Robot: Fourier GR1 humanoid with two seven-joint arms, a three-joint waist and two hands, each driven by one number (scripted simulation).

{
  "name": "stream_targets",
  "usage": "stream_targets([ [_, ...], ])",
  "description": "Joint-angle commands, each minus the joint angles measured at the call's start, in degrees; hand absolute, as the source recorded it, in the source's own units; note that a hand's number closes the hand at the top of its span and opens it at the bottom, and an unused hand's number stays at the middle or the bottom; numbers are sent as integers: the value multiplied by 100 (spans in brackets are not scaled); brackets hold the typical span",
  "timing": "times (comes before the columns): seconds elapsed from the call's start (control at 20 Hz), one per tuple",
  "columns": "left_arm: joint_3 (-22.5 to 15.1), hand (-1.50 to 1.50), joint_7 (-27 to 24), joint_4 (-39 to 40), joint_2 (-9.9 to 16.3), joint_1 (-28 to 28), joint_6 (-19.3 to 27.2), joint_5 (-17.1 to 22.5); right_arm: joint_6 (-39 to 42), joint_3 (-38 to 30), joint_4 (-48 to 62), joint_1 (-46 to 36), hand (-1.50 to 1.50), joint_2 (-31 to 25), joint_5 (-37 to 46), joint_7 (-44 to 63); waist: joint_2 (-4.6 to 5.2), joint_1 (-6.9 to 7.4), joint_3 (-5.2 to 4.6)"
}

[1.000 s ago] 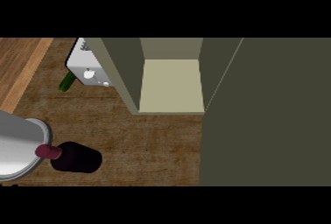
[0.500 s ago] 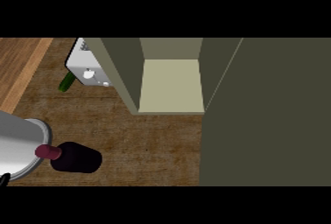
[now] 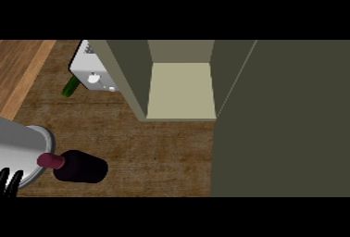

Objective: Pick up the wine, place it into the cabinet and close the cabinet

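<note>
Black fingertips of the left hand [image 3: 9, 181] poke up at the picture's lower left corner, about eight o'clock from the centre. So little of it shows that I cannot tell how far open it is; it holds nothing that I can see. The grey metal container above it fills the left edge. The right hand is out of view.

The dark wine bottle with a maroon cap [image 3: 77, 165] stands on the counter at about seven o'clock, seen from above, its cap just beside the metal container's curved edge and possibly touching it. The olive-green cabinet [image 3: 181, 88] has its pale shelf open at twelve o'clock, with its wide dark door [image 3: 280, 120] swung out and filling the right side from one to five o'clock.

The main risk, as I judge it, is the metal container: it sits so close to the bottle's neck that a sideways sweep could tip the bottle before any fingers curl round it. A tall bottle gripped low would also lean. On the way in, the bottle could knock the cabinet's left wall.

The surface is a brown, rough-grained wooden counter [image 3: 157, 152], with a lighter wood strip [image 3: 24, 69] along the far left at ten o'clock. A white boxy appliance with round knobs [image 3: 92, 71] stands at eleven o'clock against the cabinet's left side, a small green object [image 3: 70, 87] beside it.
</note>
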Motion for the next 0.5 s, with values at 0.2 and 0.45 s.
stream_targets([
  [0.2, 391, -150, -501, 1272, -119, -843, -50, -337, 66, -8, -1064, 557, -150, 110, -415, 261, 1, -51, 2],
  [0.45, 723, -150, -796, 2021, -3, -1021, -488, -146, -139, -146, -1165, 167, -150, 36, -509, 701, -3, -30, -2],
])
